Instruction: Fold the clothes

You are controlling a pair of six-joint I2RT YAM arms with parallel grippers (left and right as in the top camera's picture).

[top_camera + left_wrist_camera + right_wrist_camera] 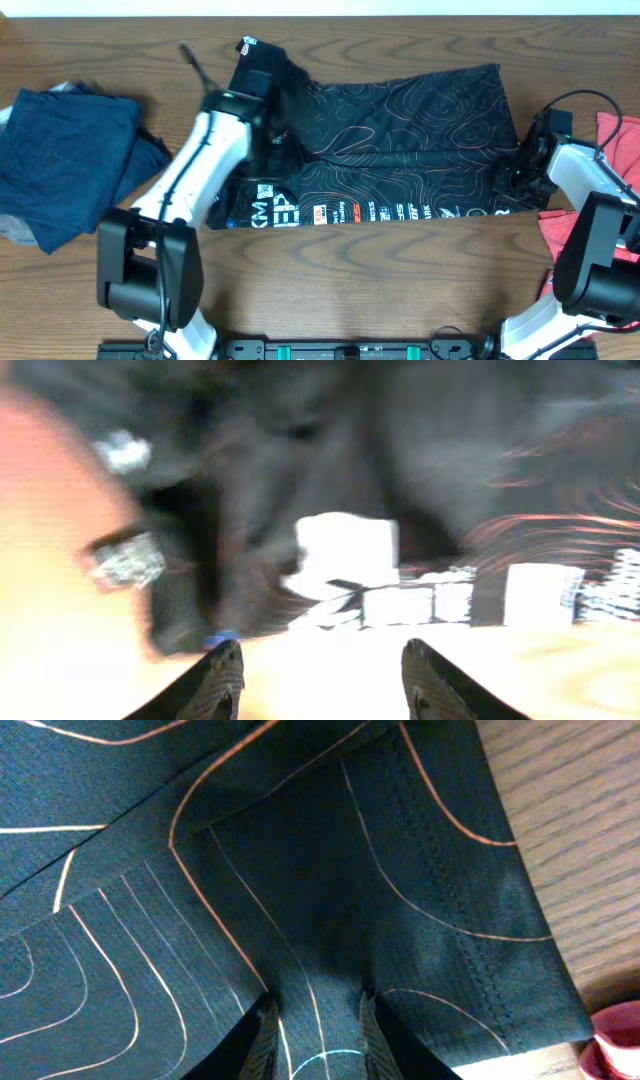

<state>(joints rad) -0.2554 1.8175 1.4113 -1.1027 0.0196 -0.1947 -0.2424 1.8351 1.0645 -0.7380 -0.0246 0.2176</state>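
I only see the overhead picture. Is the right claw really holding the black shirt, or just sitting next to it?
Observer: Not holding it. The right wrist camera shows the right claw part open, resting on the black shirt.
Operator: And the other one, is it grabbing something?
Observer: No. The left wrist picture is blurry, but the left claw is open with nothing between its fingers, and the shirt's white lettering is just ahead of it.

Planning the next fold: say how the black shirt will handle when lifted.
Likely floppy: the black shirt already lies creased and doubled over. Probably thin and light, since it puckers at the right hand. May slide on the smooth table.
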